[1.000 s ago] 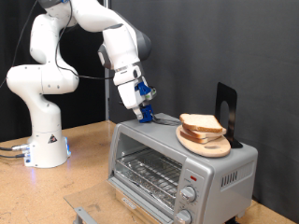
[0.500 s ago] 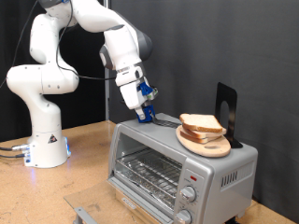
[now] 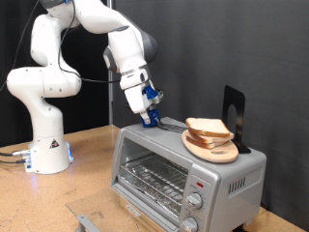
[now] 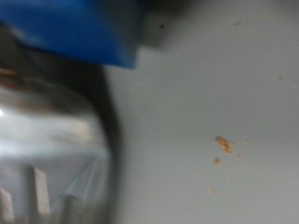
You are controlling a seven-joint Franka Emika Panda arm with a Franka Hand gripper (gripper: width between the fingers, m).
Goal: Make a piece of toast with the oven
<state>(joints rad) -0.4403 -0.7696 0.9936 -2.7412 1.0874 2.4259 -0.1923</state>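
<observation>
In the exterior view the white arm [image 3: 58, 77] stands at nine o'clock on the wooden table [image 3: 87, 164], reaching over so that the gripper [image 3: 150, 120] points down onto the top of the oven [image 3: 183, 169], near its rear corner at about eleven o'clock of the oven's roof. Whether its blue-tipped fingers are apart or together cannot be told, and nothing shows between them. At about three o'clock from the gripper, well apart from it, the piece of toast [image 3: 207, 128] lies uppermost on a stack of slices on a round wooden board [image 3: 212, 151] on the oven roof. The wrist view is blurred: a blue finger [image 4: 75, 28], grey metal, a few crumbs [image 4: 222, 145].
</observation>
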